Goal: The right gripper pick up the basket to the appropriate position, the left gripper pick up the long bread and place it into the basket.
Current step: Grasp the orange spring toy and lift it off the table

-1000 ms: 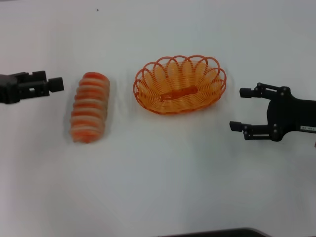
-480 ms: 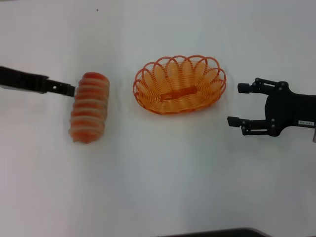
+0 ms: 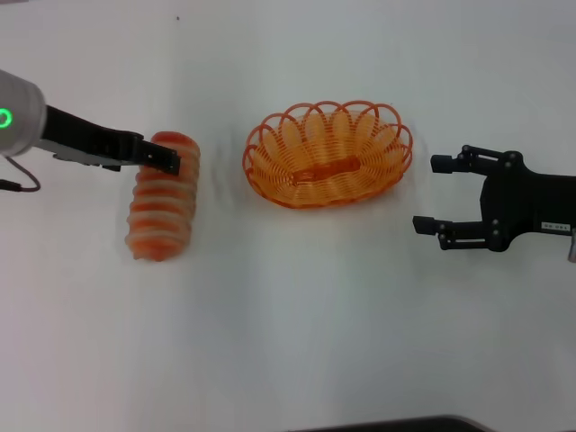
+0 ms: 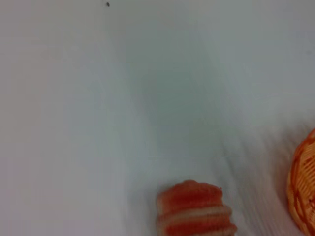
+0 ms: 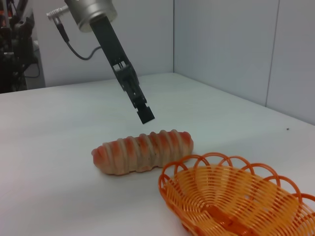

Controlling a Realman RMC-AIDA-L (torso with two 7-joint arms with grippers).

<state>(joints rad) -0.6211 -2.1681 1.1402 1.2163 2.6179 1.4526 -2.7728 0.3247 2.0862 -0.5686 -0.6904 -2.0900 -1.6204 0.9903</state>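
The long bread [image 3: 163,197] lies flat on the white table [image 3: 297,324], on the robot's left side, its length running away from the robot, with banded orange-red and pale ridges across it. The orange basket [image 3: 328,154] sits upright on the table to the right of the bread, well apart from it, its scalloped rim open upward and nothing inside it. The left gripper [image 3: 166,160] reaches in from the left on its arm with the green-lit ring and hangs over the far end of the bread; from the right wrist view this gripper [image 5: 145,114] is tilted downward with its tip above the loaf [image 5: 142,150] and a clear gap between them, so it is not touching. It shows edge-on as a single dark bar, and I cannot tell whether its claw is spread or closed. The right gripper [image 3: 432,193] hovers to the right of the basket, near it but apart, pointing toward it with its two fingers [image 3: 447,164] spread wide and holding nothing. The left wrist view shows only the far end of the bread [image 4: 195,209] and a sliver of the basket's edge [image 4: 304,189].
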